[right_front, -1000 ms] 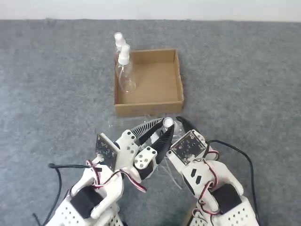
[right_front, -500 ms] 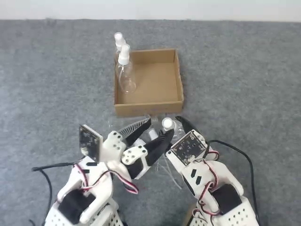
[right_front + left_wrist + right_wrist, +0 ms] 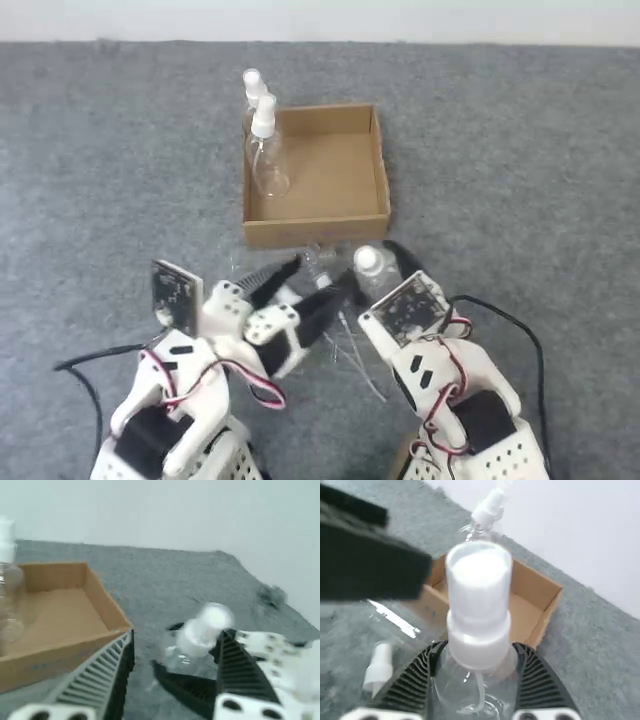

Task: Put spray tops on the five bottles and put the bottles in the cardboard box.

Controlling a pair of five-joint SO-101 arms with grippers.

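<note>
High: left gripper (image 3: 322,276) has backed off the bottle (image 3: 370,268), fingers spread; bottle near the cardboard box (image 3: 315,232) front wall. Left wrist: spray top (image 3: 212,617) on. Right wrist: right gripper (image 3: 477,652) clamps its body. It looks light, slick, thin-walled; you'd grip mid-body, gently

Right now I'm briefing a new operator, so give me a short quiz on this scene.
1. True or false: the right hand is shut on a bottle that carries a spray top.
2. The left hand is: A open, B shut on nothing, C shut on a second bottle.
3. What small white part lies loose on the carpet by the right hand?
Key: 1 true; 2 A; 3 a loose spray top.
</note>
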